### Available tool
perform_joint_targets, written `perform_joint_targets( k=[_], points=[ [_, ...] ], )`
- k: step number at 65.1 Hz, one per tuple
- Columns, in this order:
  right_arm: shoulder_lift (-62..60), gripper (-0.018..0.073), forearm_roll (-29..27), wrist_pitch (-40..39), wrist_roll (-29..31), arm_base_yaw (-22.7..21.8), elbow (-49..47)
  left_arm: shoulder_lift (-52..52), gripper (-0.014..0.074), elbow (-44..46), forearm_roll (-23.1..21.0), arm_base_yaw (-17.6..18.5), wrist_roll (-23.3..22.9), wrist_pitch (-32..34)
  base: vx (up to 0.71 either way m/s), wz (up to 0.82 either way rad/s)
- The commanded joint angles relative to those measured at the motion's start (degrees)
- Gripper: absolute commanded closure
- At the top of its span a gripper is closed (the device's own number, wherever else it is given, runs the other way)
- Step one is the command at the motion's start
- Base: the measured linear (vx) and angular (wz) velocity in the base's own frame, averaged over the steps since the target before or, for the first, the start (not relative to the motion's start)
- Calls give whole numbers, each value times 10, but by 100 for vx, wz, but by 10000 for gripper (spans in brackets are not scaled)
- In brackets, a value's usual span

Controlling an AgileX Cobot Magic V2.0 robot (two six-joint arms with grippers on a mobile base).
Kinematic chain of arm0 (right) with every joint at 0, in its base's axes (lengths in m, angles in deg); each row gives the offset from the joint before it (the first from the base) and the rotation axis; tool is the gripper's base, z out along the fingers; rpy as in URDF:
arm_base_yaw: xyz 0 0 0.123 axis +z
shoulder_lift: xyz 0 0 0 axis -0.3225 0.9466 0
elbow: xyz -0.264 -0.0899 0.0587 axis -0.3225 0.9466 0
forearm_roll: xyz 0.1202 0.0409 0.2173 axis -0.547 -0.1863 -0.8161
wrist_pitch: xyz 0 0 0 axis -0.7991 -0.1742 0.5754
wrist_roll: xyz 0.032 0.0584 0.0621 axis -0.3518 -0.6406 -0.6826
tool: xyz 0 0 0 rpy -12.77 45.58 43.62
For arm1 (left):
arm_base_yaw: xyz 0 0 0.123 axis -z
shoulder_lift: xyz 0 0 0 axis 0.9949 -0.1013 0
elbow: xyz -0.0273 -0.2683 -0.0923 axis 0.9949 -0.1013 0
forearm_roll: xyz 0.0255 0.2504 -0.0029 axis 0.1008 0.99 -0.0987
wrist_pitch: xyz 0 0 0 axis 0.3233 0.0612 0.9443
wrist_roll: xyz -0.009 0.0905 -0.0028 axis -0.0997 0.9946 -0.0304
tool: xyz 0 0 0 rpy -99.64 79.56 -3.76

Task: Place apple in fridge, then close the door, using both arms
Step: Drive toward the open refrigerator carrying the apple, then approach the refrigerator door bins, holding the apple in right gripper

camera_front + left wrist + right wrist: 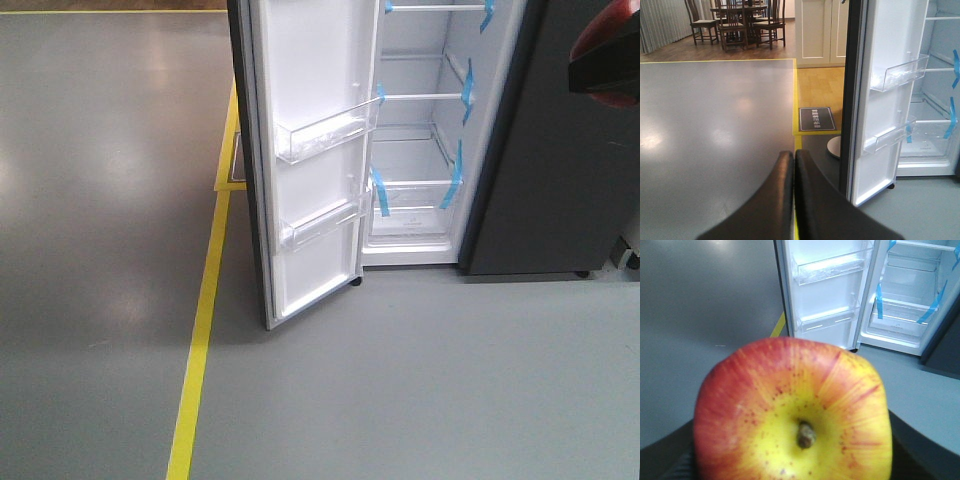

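Note:
The apple (792, 415), red with a yellow patch round its short stem, fills the lower part of the right wrist view. My right gripper (792, 450) is shut on it, with a dark finger (925, 452) showing at each side. In the front view the apple (600, 35) shows at the top right edge. The fridge (420, 130) stands ahead with its white interior, clear shelves and blue tape strips in sight. Its door (315, 170) is swung wide open to the left, with clear bins on the inside. My left gripper (793, 167) is shut and empty, held well above the floor, short of the fridge.
A yellow floor line (200, 330) runs along the grey floor left of the door. The fridge's dark grey right half (560, 170) stays closed. Beyond the door lie a dark mat (816, 119), a white round object (834, 146), a white cabinet (820, 30) and dining chairs (740, 22).

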Motion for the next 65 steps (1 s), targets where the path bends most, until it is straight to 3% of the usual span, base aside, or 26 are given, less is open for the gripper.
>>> perform_joint_targets(
  k=[1, 65],
  points=[
    [-16, 566, -17, -38, 4, -2, -18, 8, 603, -16, -1, 3, -2, 38, 18, -5],
    [-16, 566, -17, -39, 4, -2, -18, 8, 603, -16, -1, 3, -2, 38, 17, -1]
  ],
)
